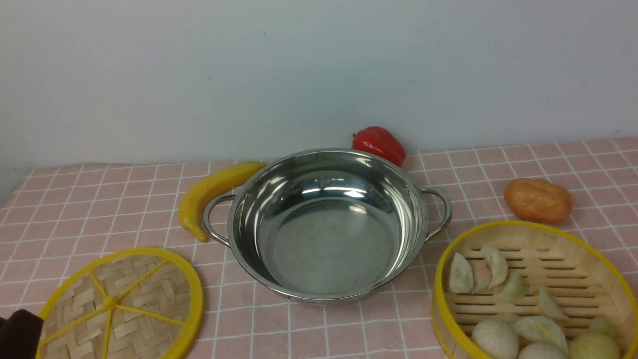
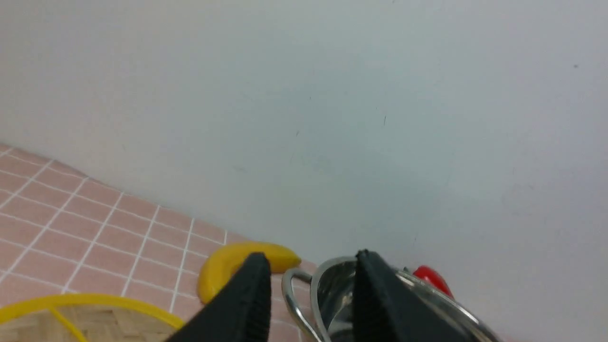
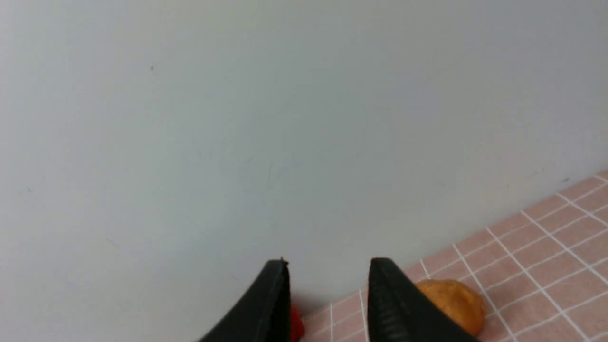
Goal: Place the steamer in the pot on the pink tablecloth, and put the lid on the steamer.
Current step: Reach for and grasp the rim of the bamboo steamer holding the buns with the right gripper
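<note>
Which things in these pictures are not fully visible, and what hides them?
Steamer: front view, near and right parts cut off by the picture's edges.
Lid: front view, near part cut off; a dark shape covers its left rim.
Red pepper: front view, lower part behind the pot.

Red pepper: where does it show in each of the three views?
Front view: the red pepper sits behind the pot, at its far rim, by the wall.
Left wrist view: part of it shows just past the pot's rim.
Right wrist view: only a red sliver beside the right gripper, probably the same pepper.
Shared landmark: the pink tablecloth meeting the wall.
</note>
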You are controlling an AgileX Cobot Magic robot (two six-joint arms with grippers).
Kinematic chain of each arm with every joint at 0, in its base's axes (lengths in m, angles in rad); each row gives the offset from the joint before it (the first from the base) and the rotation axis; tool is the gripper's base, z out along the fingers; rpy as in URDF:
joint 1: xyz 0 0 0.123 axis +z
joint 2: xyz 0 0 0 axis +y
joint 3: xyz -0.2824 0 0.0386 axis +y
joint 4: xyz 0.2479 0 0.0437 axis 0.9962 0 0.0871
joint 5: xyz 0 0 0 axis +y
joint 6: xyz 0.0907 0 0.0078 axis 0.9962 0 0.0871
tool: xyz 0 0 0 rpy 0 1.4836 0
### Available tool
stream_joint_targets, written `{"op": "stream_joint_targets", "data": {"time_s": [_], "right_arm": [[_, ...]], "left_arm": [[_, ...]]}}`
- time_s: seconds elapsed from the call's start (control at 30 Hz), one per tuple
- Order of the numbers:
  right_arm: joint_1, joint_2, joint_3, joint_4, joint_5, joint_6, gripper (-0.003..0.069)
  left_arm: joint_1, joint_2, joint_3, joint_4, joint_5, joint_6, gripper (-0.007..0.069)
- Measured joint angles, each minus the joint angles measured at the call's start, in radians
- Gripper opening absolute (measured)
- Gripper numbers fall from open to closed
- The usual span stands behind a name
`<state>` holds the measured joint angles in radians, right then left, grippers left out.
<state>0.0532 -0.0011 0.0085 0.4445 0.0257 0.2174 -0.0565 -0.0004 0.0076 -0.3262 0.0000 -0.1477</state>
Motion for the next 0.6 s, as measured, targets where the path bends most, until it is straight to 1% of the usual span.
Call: {"op": "stream_joint_targets", "data": {"time_s": [0.17,0.27,0.37,0.43,0.47,0.5,0.53,0.6], "right_arm": [[0.000,0.000,0.000,0.000,-0.109,0.112,0.0250],[0.000,0.000,0.000,0.000,-0.135,0.178,0.0250],[0.000,0.000,0.000,0.000,-0.142,0.209,0.0250],[0.000,0.000,0.000,0.002,-0.159,0.260,0.0250],[0.000,0.000,0.000,0.002,-0.184,0.309,0.0250],[0.000,0.000,0.000,0.002,-0.184,0.317,0.0250],[0.000,0.000,-0.003,-0.001,-0.244,0.386,0.0250],[0.000,0.000,-0.038,-0.041,-0.346,0.456,0.0250]], "left_arm": [[0.000,0.000,0.000,-0.003,-0.101,-0.003,0.0243],[0.000,0.000,0.000,-0.003,-0.150,-0.011,0.0243],[0.000,0.000,0.000,-0.004,-0.181,-0.014,0.0243],[0.000,0.000,0.000,-0.004,-0.203,-0.026,0.0243],[0.000,0.000,0.000,-0.004,-0.233,-0.038,0.0243],[0.000,0.000,0.000,-0.004,-0.239,-0.046,0.0243],[0.000,0.000,0.001,-0.003,-0.315,-0.086,0.0243],[0.000,0.000,-0.019,0.010,-0.465,-0.143,0.0244]]}}
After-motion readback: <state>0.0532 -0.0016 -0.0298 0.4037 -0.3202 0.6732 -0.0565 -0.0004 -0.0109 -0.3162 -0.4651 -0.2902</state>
